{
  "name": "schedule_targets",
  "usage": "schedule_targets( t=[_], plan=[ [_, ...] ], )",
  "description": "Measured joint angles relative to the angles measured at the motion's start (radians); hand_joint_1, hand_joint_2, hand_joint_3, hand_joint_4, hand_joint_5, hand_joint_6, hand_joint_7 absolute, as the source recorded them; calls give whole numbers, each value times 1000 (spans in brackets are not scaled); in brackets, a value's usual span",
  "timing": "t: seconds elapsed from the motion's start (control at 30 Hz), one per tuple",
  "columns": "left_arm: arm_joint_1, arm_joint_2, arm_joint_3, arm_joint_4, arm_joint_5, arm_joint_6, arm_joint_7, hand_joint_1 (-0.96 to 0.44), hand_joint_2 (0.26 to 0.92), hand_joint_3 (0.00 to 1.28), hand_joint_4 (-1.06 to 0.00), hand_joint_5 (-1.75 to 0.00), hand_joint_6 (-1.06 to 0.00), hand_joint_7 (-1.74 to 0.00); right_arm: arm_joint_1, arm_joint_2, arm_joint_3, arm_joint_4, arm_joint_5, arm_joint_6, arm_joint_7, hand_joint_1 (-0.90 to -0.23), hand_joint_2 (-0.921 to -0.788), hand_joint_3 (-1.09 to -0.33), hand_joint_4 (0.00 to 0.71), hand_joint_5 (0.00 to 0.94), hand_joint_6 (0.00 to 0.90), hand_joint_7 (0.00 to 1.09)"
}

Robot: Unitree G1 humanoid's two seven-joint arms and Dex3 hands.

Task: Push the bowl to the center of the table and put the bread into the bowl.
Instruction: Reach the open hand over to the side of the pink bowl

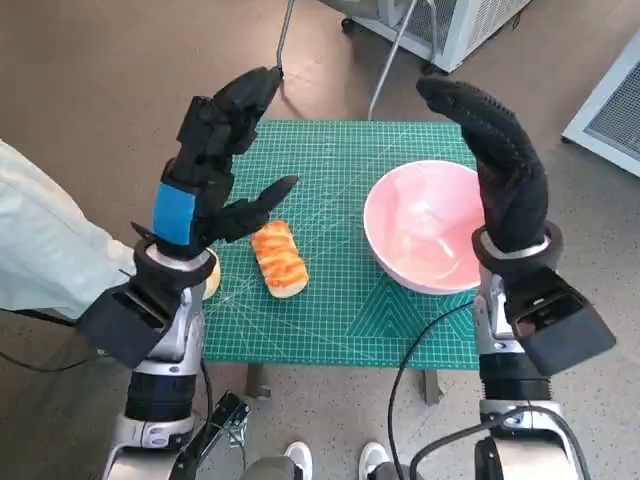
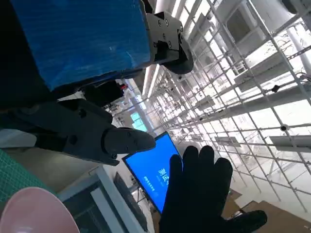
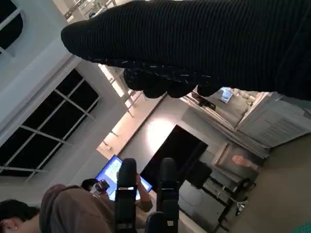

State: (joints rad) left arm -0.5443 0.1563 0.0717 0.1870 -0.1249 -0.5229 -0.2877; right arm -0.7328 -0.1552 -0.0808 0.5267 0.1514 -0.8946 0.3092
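Observation:
A pink bowl (image 1: 428, 226) sits on the right side of the green cutting mat (image 1: 340, 290); its rim (image 2: 34, 208) shows in the left wrist view. A golden bread roll (image 1: 278, 258) lies left of the mat's middle. My left hand (image 1: 215, 150) is raised above the mat's left part, fingers spread, thumb pointing over the bread, holding nothing. My gloved right hand (image 1: 500, 160) is raised over the bowl's right rim, fingers straight and empty; the left wrist view also catches the right hand (image 2: 201, 191).
A person's pale sleeve (image 1: 40, 250) reaches in beside the left arm. A round tan object (image 1: 211, 281) peeks out under the left wrist. Metal chair legs (image 1: 385, 60) and white cabinets (image 1: 610, 100) stand beyond the table. A seated person (image 3: 58, 213) shows in the right wrist view.

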Motion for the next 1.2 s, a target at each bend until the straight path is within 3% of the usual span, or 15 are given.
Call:
schedule_targets(
  t=[0.2, 0.33, 0.4, 0.77, 1.0, 1.2],
  plan=[
    [0, 0, 0, 17, 2, -14, 2, -232, 921, 295, -317, 0, -126, -575, -2, -9, -14, 30, 6, -12, 5, -642, -921, -823, 209, 35, -1, 617],
    [0, 0, 0, 34, 3, -25, 3, -232, 921, 300, -316, 0, -128, -571, -11, -47, -46, 77, 45, -15, 31, -639, -921, -823, 208, 34, -1, 614],
    [0, 1, 3, 38, 3, -28, 6, -235, 921, 303, -315, 0, -130, -568, -17, -70, -70, 104, 52, -18, 31, -635, -921, -830, 208, 34, -1, 611],
    [3, 12, 13, 44, 3, -59, 10, -259, 921, 301, -323, -1, -198, -412, -32, -165, -188, 310, -3, -37, -121, -576, -921, -843, 204, 33, -1, 620],
    [6, 21, 22, 69, 2, -79, 11, -271, 921, 300, -323, 0, -239, -315, -34, -214, -217, 490, -22, -38, -176, -553, -921, -877, 199, 31, -1, 621],
    [7, 22, 23, 80, 7, -82, 23, -273, 921, 304, -322, 0, -248, -294, -34, -219, -229, 619, -28, -7, -216, -575, -921, -879, 202, 31, -1, 635]
  ],
)
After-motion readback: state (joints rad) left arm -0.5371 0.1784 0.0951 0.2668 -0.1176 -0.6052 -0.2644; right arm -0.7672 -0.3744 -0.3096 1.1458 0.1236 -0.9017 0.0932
